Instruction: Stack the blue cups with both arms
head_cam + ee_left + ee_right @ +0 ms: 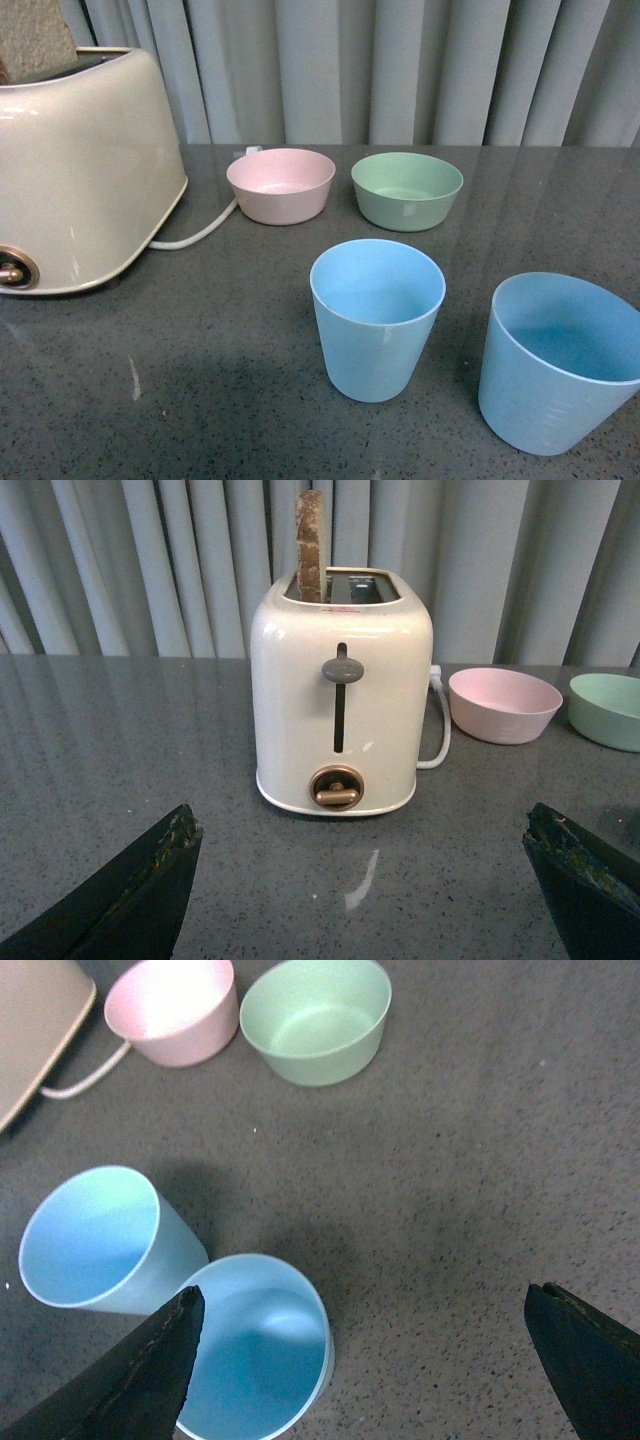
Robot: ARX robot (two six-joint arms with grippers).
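The right gripper (362, 1300) is hovering above the grey desk (480, 1160) with its jaws spread wide apart and nothing gripped between them. The first blue cup (262, 1355) is standing upright just beside one finger (140, 1370), which is partly covering its rim; the cup is lying mostly inside the gap, towards that side. The second blue cup (100, 1240) is standing just past the first, farther out to that same side. Ahead of the right gripper, well beyond both cups, the pink bowl (175, 1010) and the green bowl (315, 1020) are sitting side by side.

The left gripper (360, 825) is also holding its jaws wide apart, gripping nothing. A cream toaster (340, 710) is facing it straight ahead, in line with the gap, with a slice of toast (311, 545) sticking up from one slot. A white cord (440, 730) is hanging beside the toaster, towards the bowls.

In the front view both cups are standing open side up, apart from each other, with neither arm showing.
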